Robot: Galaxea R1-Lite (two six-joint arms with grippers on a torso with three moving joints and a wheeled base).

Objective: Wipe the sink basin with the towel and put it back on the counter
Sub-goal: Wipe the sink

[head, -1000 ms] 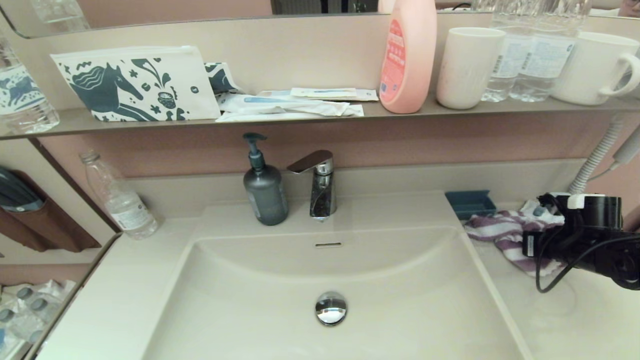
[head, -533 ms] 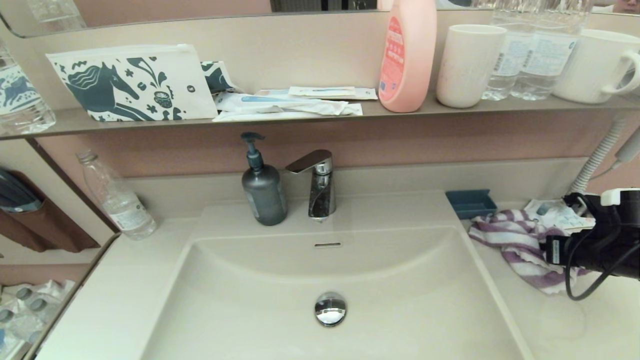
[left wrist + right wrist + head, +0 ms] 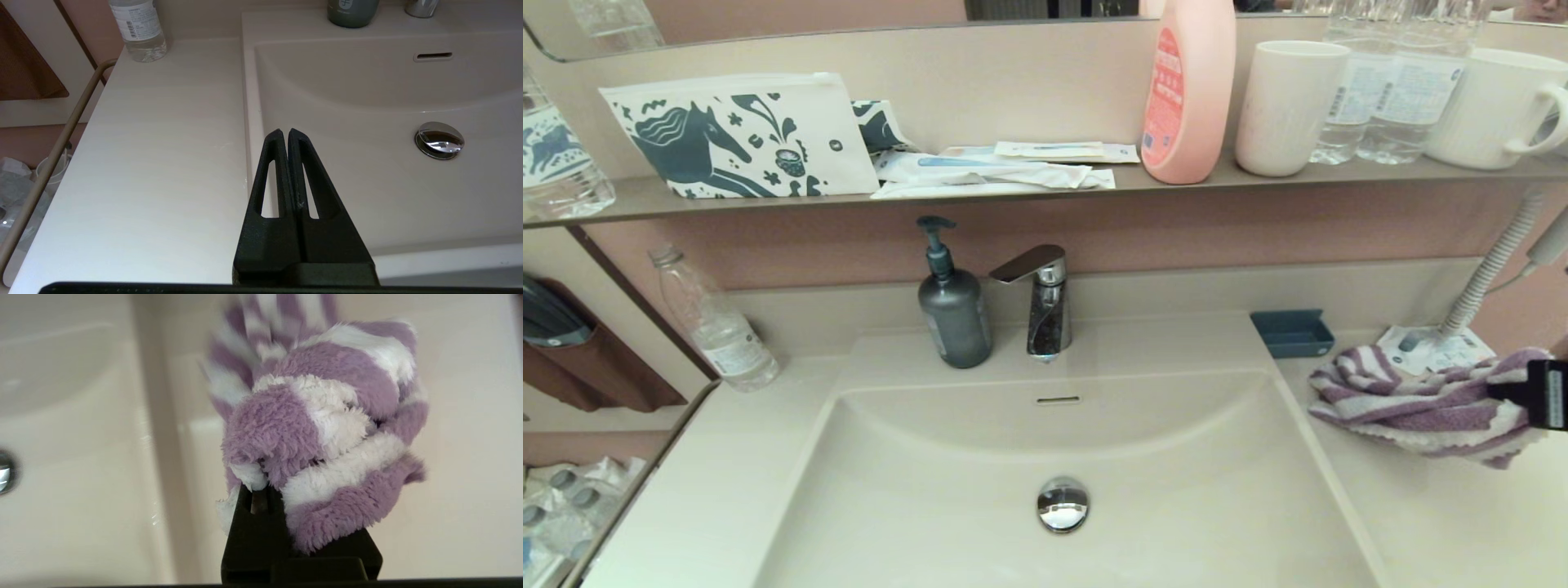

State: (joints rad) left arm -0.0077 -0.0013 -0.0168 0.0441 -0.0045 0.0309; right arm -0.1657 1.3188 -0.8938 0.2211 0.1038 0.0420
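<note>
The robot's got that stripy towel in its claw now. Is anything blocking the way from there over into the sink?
Nothing visible does. The right gripper holds the towel lifted over the counter, just right of the sink basin. Between them is only the basin's low rim. The blue tray sits further back, off the path. Inside the basin there is only the drain plug.

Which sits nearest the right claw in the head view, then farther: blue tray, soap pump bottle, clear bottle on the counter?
From the right claw, shut on the towel:
1. Blue tray, right of the basin.
2. Soap pump bottle, beside the faucet.
3. Clear bottle, far left corner.
</note>
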